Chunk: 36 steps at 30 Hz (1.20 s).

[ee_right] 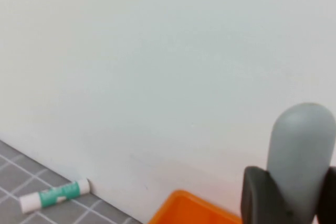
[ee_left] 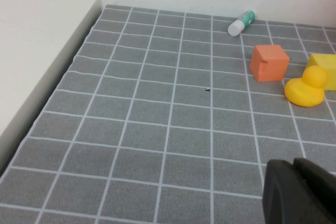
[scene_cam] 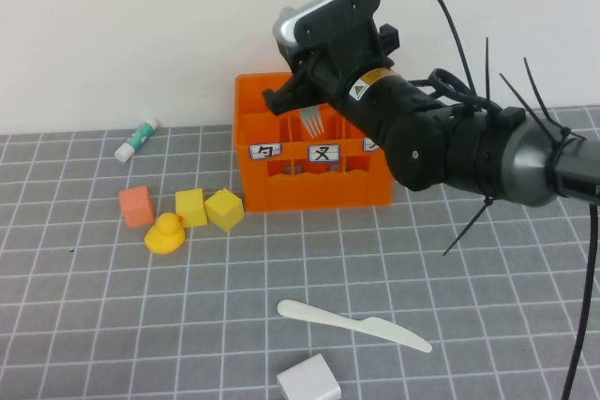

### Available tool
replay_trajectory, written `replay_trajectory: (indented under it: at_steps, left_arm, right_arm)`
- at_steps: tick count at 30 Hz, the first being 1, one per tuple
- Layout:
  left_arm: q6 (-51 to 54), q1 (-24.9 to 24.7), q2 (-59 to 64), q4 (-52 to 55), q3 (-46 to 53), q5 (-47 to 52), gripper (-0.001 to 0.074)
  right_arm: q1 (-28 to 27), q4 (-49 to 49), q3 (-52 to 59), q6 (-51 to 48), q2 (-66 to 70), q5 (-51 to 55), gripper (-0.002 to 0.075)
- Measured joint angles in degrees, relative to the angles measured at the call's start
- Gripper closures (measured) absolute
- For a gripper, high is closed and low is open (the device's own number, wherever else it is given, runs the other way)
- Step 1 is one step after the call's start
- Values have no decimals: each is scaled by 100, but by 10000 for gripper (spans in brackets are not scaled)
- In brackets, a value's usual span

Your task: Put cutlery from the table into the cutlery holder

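My right gripper (scene_cam: 305,100) is shut on the grey fork (scene_cam: 312,121) and holds it over the back middle of the orange cutlery holder (scene_cam: 309,175), tines pointing down just inside the rim. In the right wrist view the fork's handle (ee_right: 302,150) stands up between the dark fingers (ee_right: 256,195), above the crate's rim (ee_right: 189,208). The cream-white knife (scene_cam: 352,325) lies flat on the table (scene_cam: 487,306) in front of the crate. My left gripper (ee_left: 300,192) is shut and empty, well above bare table, away from the cutlery. It does not show in the high view.
A white-and-green tube (scene_cam: 137,139) lies by the back wall. An orange cube (scene_cam: 137,205), two yellow cubes (scene_cam: 190,206) and a yellow duck (scene_cam: 166,233) sit left of the crate. A white cube (scene_cam: 307,381) sits near the knife at the front edge.
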Motion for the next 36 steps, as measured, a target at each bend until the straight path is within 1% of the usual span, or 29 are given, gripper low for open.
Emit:
replay_trajectory:
  at_steps: [3,8,11,15,20,23,30,33,36]
  left_arm:
    - [0,0,0,0,0,0,736]
    - [0,0,0,0,0,0,736]
    - [0,0,0,0,0,0,736]
    - [0,0,0,0,0,0,736]
    - [0,0,0,0,0,0,736]
    - [0,0,0,0,0,0,736]
    - [0,0,0,0,0,0,736]
    - [0,0,0,0,0,0,736]
    - [0,0,0,0,0,0,736]
  right_arm:
    - [-61,0,0,-5,18,0,520]
    - [-84,0,0,-5,27,50,439]
    - [-84,0,-3,-5,12,246,424]
    - [-84,0,-3,-88,-211,833,421]
    - [-84,0,-3,-514,-780,2174,419]
    - [-84,0,-3,-891,-1213,3301,419]
    - [-72,-58,-13,-2322,-1736,6226,419]
    - [56,-272,-26,-2650,-1700,7236,423]
    - [418,-799,-26,-2780,-1520,8097,447]
